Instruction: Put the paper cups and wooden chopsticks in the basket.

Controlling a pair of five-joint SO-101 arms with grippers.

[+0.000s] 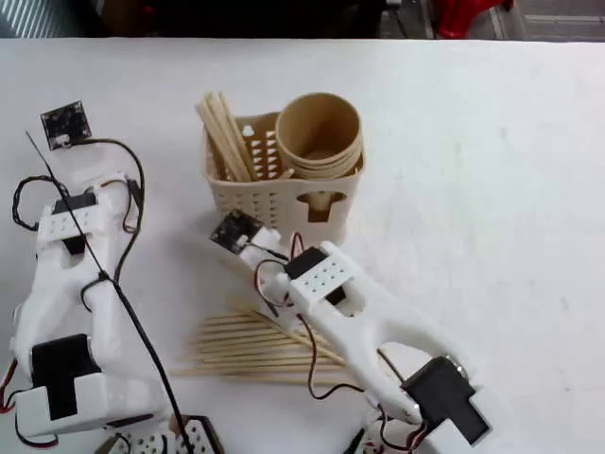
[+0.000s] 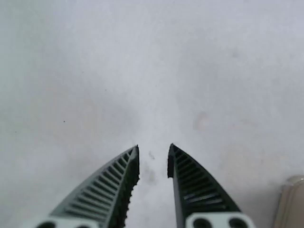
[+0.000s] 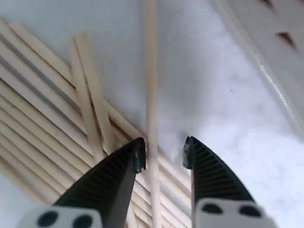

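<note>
A cream slotted basket point(image 1: 248, 200) stands mid-table holding stacked paper cups point(image 1: 319, 132) and several wooden chopsticks point(image 1: 227, 137) leaning at its left side. Loose chopsticks point(image 1: 241, 348) lie fanned on the table in front of it. My right arm point(image 1: 331, 284) reaches over that pile. In the right wrist view my right gripper point(image 3: 164, 154) is open just above the pile point(image 3: 47, 109), with a single chopstick point(image 3: 151, 85) running between its fingers, close to one of them. My left gripper point(image 2: 153, 161) is open a little over bare table, holding nothing.
The basket wall point(image 3: 270, 57) is close beside the right gripper. The left arm point(image 1: 71, 284) stands at the table's left with cables trailing. A pale rounded edge point(image 2: 290, 202) shows at the corner of the left wrist view. White table stretches to the right.
</note>
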